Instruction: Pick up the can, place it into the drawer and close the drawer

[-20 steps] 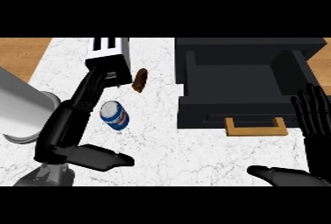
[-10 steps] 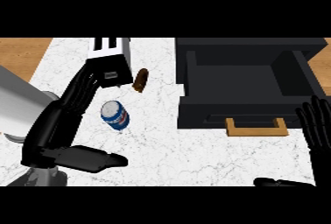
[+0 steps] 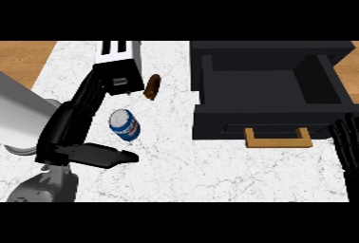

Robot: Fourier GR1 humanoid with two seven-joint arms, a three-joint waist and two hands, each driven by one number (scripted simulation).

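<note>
The can [image 3: 125,124], blue and white with a silver top, lies on the white marble counter [image 3: 182,166]. My left hand [image 3: 69,133] is just left of it, open, with straight fingers [image 3: 95,90] pointing up toward the toaster and the thumb [image 3: 105,155] stretched out below the can. The can sits in the gap between fingers and thumb, with no curl around it. The black drawer [image 3: 266,90] stands pulled open at the right, and its wooden handle [image 3: 278,137] faces me. My right hand [image 3: 345,142] shows at the right edge, open, fingers up.
A white and black toaster [image 3: 119,57] stands at the back behind my left fingers. A small brown object [image 3: 152,87] lies between the toaster and the drawer. A large grey rounded shape [image 3: 17,118] fills the left edge. Wooden floor [image 3: 21,57] shows beyond the counter.
My left hand has shifted farther up the counter, bringing its thumb closer under the can. The right hand has sunk lower toward the right edge. The can has not moved.
</note>
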